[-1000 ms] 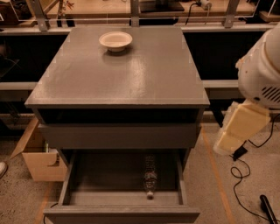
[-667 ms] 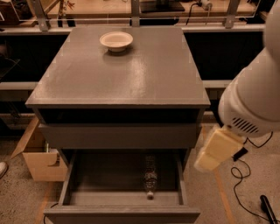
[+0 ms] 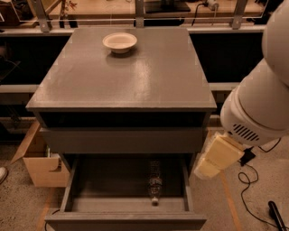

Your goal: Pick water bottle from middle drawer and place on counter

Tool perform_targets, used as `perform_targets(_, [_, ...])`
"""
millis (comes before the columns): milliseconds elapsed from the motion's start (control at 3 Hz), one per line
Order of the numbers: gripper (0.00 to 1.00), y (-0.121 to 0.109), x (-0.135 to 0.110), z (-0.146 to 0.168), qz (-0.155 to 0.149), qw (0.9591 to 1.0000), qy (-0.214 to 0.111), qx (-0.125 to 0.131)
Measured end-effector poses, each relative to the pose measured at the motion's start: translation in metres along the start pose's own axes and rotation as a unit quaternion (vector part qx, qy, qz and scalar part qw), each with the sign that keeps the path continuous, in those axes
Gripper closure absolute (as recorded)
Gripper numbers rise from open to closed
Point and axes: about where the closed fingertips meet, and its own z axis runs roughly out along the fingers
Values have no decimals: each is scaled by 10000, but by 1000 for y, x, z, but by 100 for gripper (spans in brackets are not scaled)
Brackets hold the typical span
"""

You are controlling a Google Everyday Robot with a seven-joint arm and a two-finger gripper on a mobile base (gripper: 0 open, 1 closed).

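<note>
One view only: the water bottle (image 3: 155,180) lies lengthwise in the open middle drawer (image 3: 122,221), cap toward the front. I judge it light, crinkly and slippery, best taken gently across its ribbed middle. Its label is unreadable. My jaws hang right of the drawer, apart from it; released or clenched, I cannot tell.

We log: white bowl (image 3: 119,42), upright, far end of the counter (image 3: 135,81) | open cardboard box (image 3: 38,162) on the speckled floor (image 3: 18,203), left | black cables (image 3: 250,180) on the floor, right | pale wooden bench (image 3: 90,13) behind | gripper (image 3: 205,169) low at right, above the floor.
</note>
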Motion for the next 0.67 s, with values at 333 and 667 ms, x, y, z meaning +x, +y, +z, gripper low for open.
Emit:
perform_targets(333, [0,3,1,10,64,9998,-85,-158])
perform_targets(667, [0,17,5,55,283,9981,-74,-533])
